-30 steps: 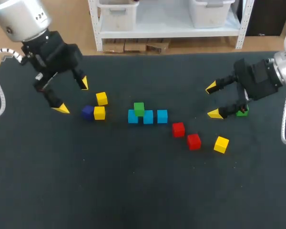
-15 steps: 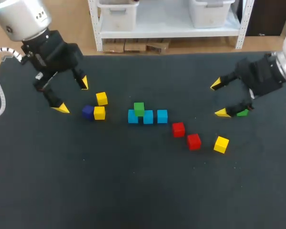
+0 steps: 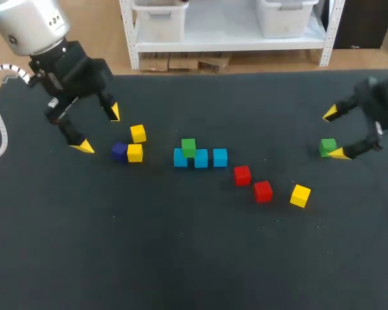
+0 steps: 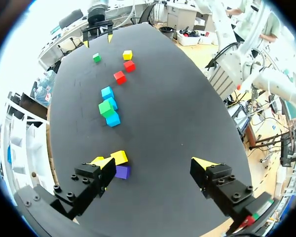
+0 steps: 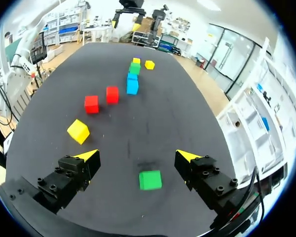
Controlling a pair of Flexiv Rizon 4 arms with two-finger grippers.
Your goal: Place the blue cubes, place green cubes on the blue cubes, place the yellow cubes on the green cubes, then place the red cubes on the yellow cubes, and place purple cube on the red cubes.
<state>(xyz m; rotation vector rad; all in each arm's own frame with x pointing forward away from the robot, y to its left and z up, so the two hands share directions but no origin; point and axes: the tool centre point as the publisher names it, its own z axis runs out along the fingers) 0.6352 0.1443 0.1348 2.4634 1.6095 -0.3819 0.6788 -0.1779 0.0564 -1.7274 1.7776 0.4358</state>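
Cubes scattered on dark tabletop (image 3: pixel 194 258); both pairs of fingers spread wide, gripping nothing.
Left arm (image 3: pixel 32 29) in from far left corner, left fingers (image 3: pixel 84 147) held just beside the left-hand cluster of cubes. Right arm (image 3: pixel 383 106) at right edge, right fingers (image 3: pixel 330 113) either side of loose green cube (image 3: pixel 327 146), resting on the tabletop and touching neither finger in the right wrist view. Mid-tabletop: three blue cubes (image 3: pixel 202 159) in a row with small gaps, stacked green cube (image 3: pixel 189 147) on the row's left end. Right of the row: two red cubes (image 3: pixel 242 175) near each other, then lone yellow cube (image 3: pixel 300 195). Left-hand cluster: two yellow cubes (image 3: pixel 138 133), purple cube (image 3: pixel 119 152) touching the nearer one.
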